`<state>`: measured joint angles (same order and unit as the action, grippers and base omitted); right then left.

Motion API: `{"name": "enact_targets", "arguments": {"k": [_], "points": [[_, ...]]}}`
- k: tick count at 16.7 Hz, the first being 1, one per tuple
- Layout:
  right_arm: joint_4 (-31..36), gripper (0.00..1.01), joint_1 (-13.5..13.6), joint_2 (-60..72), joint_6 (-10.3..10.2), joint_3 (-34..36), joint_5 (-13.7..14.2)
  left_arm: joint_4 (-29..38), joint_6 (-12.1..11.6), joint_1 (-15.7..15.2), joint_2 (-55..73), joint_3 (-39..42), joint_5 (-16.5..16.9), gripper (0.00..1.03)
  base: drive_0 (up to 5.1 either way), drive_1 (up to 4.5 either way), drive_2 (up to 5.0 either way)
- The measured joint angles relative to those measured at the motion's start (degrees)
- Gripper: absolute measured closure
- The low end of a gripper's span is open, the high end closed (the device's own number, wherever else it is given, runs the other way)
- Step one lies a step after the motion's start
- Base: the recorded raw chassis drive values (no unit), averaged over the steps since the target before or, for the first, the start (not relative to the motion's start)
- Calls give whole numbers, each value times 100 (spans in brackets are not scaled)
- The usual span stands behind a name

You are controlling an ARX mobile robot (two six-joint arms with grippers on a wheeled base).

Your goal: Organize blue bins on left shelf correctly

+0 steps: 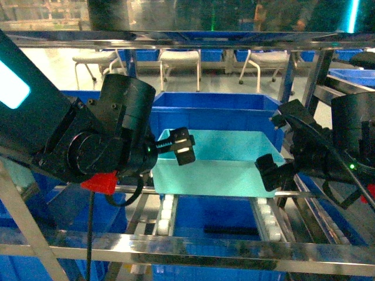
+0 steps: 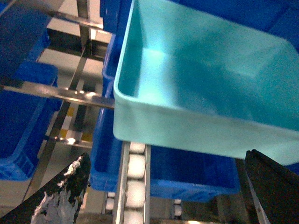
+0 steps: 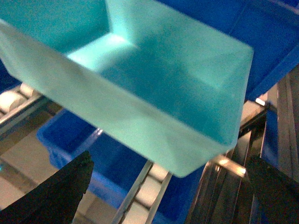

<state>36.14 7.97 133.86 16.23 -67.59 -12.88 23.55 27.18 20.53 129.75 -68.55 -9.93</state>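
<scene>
A light turquoise blue bin [image 1: 218, 165] sits on the roller rails of the left shelf [image 1: 193, 246], in front of a royal-blue crate. My left gripper [image 1: 179, 146] hovers at the bin's near left corner, open and holding nothing. In the left wrist view the blue bin [image 2: 201, 93] lies just ahead of the left gripper [image 2: 166, 189], whose jaws are spread wide. My right gripper [image 1: 279, 143] is at the bin's right end, also open. In the right wrist view the blue bin's corner [image 3: 187, 135] hangs above the empty right gripper [image 3: 168, 189].
Deep royal-blue crates stand behind the bin [image 1: 217, 108], on the tier below [image 1: 211, 225] and to the left [image 1: 82, 205]. White roller tracks [image 1: 166, 213] run front to back. A steel crossbar [image 1: 176, 40] spans overhead. White chairs [image 1: 179, 61] stand beyond the rack.
</scene>
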Motion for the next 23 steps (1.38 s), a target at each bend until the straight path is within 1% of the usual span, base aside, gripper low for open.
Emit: {"name": "enact_targets", "arguments": {"k": [1,2,3,4,5,6,7,9,10,11,12,13,14,15,16,17,18,19,20,21,22,23], "points": [[-9,3,42,-144,-55,302,111,114,9,66,-131,358,9,5,0,0,0],[122,3,81,-352,-168,713,127,208,87,122,-361,754,9,5,0,0,0],[208,3,111,-621,-317,1102,186,365,98,205,-647,1147,11,5,0,0,0],[195,3,116,-870,-470,1373,203,345,166,264,-953,1480,15,5,0,0,0],[-4,3,103,-1200,-708,1679,343,286,317,348,-1270,1853,37,5,0,0,0],[-334,3,72,-1456,-953,1895,350,424,382,459,-1484,2218,26,5,0,0,0],[-527,3,59,-1611,-1167,2046,297,396,361,494,-1543,2323,-11,5,0,0,0],[-518,3,59,-1624,-1320,2041,295,435,332,496,-1547,2323,-17,5,0,0,0],[575,7,94,-1447,-1410,2234,675,1576,55,505,-1366,2540,-367,9,0,0,0],[2463,24,116,-1132,-1495,2920,1707,3285,-859,420,-1047,3128,-1049,24,0,0,0],[3373,40,-37,-1287,-1526,3871,1996,4452,-1840,68,-1182,4242,-1102,40,0,0,0],[3738,55,-177,-1939,-1541,4297,1993,5014,-2297,-267,-1919,4758,-940,56,0,0,0],[3849,71,-203,-2686,-1541,4627,1882,5106,-2490,-437,-2669,5132,-643,73,0,0,0],[3762,88,-243,-3097,-1541,5143,1773,4992,-2590,-623,-3058,5646,-417,89,0,0,0],[3700,99,-352,-3491,-1547,5545,1740,4964,-2616,-846,-3543,5984,-249,101,0,0,0],[3748,99,-400,-4035,-1545,5746,1714,5027,-2618,-1003,-4131,6144,-111,101,0,0,0],[3786,99,-452,-4586,-1545,5956,1593,5023,-2618,-1102,-4605,6312,15,101,0,0,0],[3748,99,-754,-4977,-1545,6157,1325,4953,-2621,-1226,-5099,6511,166,101,0,0,0],[3652,99,-824,-5519,-1550,6339,1318,4548,-2618,-1373,-5674,6634,256,101,0,0,0],[3333,99,-793,-6041,-1547,6448,1290,4144,-2621,-1447,-6212,6738,367,101,0,0,0],[2874,99,-798,-6559,-1550,6568,1287,3635,-2621,-1528,-6769,6782,468,101,0,0,0],[2426,99,-798,-7101,-1550,6664,1290,3134,-2623,-1860,-7355,6784,848,101,0,0,0]]}}
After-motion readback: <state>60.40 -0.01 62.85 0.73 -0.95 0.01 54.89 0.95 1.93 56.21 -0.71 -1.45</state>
